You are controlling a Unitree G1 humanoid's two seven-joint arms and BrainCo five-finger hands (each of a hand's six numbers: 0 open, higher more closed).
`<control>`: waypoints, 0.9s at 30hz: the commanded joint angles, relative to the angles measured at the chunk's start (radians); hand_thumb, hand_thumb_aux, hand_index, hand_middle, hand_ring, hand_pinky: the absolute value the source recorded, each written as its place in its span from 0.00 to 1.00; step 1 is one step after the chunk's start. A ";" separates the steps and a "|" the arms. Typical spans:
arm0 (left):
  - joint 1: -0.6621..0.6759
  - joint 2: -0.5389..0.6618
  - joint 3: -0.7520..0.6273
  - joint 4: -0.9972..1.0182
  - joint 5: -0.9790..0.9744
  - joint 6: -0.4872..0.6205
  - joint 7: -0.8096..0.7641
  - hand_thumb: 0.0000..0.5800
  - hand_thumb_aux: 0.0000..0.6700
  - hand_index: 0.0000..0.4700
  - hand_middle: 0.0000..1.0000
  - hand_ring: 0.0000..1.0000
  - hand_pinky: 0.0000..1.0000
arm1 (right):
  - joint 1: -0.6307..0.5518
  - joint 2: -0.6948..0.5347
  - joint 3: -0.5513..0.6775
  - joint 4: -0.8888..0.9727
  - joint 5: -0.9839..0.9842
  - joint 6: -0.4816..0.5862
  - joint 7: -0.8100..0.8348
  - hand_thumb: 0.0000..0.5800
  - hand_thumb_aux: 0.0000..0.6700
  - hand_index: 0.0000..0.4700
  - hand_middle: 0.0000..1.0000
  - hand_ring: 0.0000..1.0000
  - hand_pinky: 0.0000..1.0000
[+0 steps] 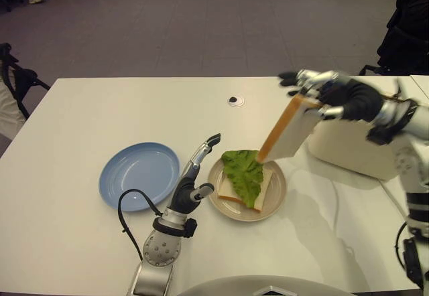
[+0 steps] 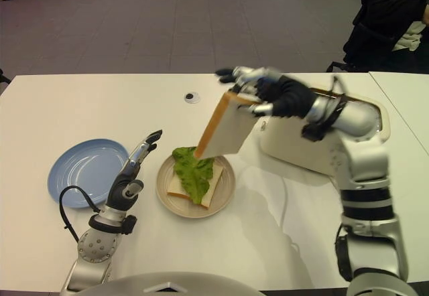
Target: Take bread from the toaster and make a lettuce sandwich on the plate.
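Observation:
My right hand [image 1: 335, 94] holds a slice of bread [image 1: 288, 130], which hangs tilted in the air just right of and above the beige plate [image 1: 276, 199]. On that plate lies another bread slice [image 1: 267, 187] with a green lettuce leaf [image 1: 243, 172] across it. The white toaster [image 1: 355, 150] stands at the right, partly behind my right arm. My left hand [image 1: 196, 177] is raised above the table just left of the plate, fingers stretched out and holding nothing.
An empty blue plate [image 1: 139, 174] sits to the left of my left hand. A small round dark-centred cap [image 1: 234, 100] lies farther back on the white table [image 1: 80, 115]. A cable [image 1: 134, 209] loops beside my left forearm.

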 commanded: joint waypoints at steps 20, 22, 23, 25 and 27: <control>0.030 0.020 -0.019 -0.050 0.146 -0.008 0.000 0.00 0.00 0.00 0.00 0.00 0.00 | -0.021 0.131 0.303 0.108 -0.341 0.104 0.038 1.00 1.00 1.00 0.00 0.00 0.00; 0.031 0.038 -0.011 -0.084 0.236 -0.032 0.011 0.00 0.00 0.00 0.00 0.00 0.00 | -0.032 0.153 0.326 0.163 -0.400 0.051 0.014 1.00 1.00 1.00 0.00 0.00 0.00; 0.031 0.053 -0.004 -0.110 0.304 -0.046 0.019 0.00 0.00 0.00 0.00 0.00 0.00 | -0.039 0.164 0.333 0.193 -0.425 0.025 -0.001 1.00 1.00 1.00 0.00 0.00 0.00; 0.033 0.081 0.009 -0.154 0.429 -0.068 0.031 0.00 0.00 0.00 0.00 0.00 0.00 | -0.053 0.186 0.339 0.247 -0.463 -0.020 -0.022 1.00 1.00 1.00 0.00 0.00 0.00; 0.049 0.116 0.019 -0.189 0.548 -0.089 0.040 0.00 0.00 0.00 0.00 0.00 0.00 | -0.076 0.216 0.340 0.311 -0.482 -0.055 -0.034 1.00 1.00 1.00 0.00 0.00 0.00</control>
